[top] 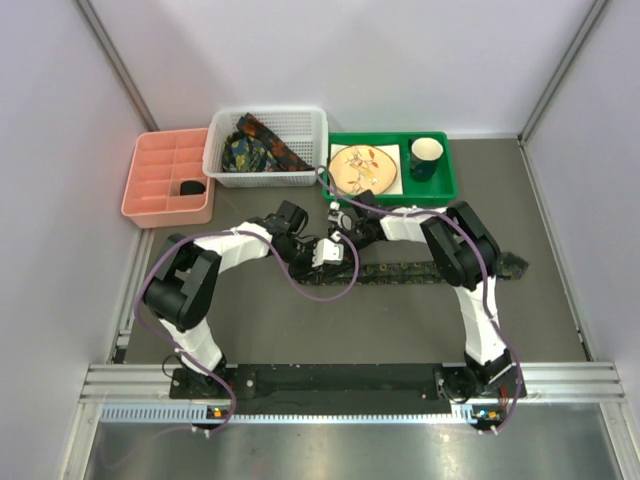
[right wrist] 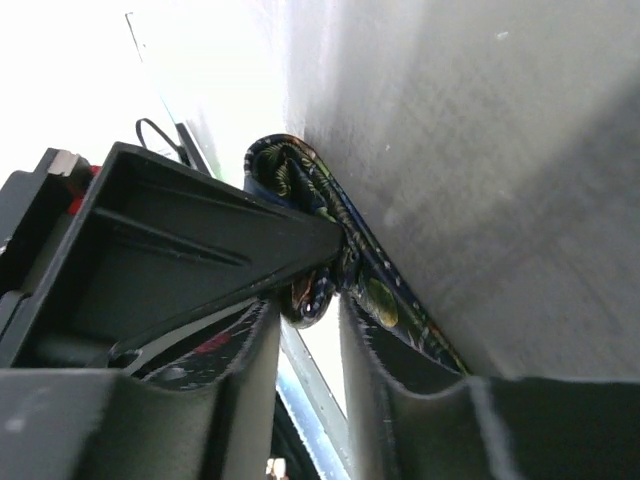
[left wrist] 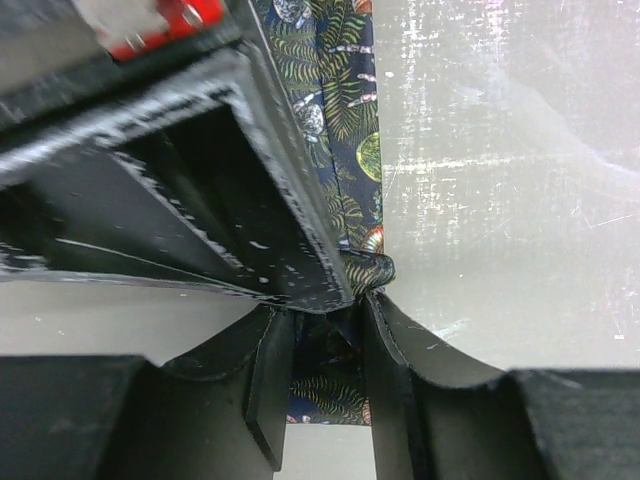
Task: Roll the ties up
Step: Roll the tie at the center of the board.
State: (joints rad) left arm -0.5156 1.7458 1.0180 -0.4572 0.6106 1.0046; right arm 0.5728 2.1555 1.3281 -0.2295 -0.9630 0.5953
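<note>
Table (top: 560, 220): grey top that carries everything listed.

White basket (top: 215, 150): slotted plastic, just left of the green tray (top: 450, 185), holding bundled ties (top: 255, 148) of dark printed cloth.

Pink organiser tray (top: 140, 200): farther left of the green tray, past the basket, with one small dark item (top: 190, 187) in a near compartment.

Stretched tie (top: 420, 270): flat on the table, on the near side of the green tray, running rightward from the grippers.

Plate (top: 340, 160) and dark mug (top: 426, 157): inside the green tray, plate left, mug right.

Left gripper (left wrist: 322, 310): near the green tray's near-left corner, fingers drawn close onto the stretched tie's end.

Right gripper (right wrist: 305, 300): touching the left one, fingers pinched on the curled end of the same tie.
</note>
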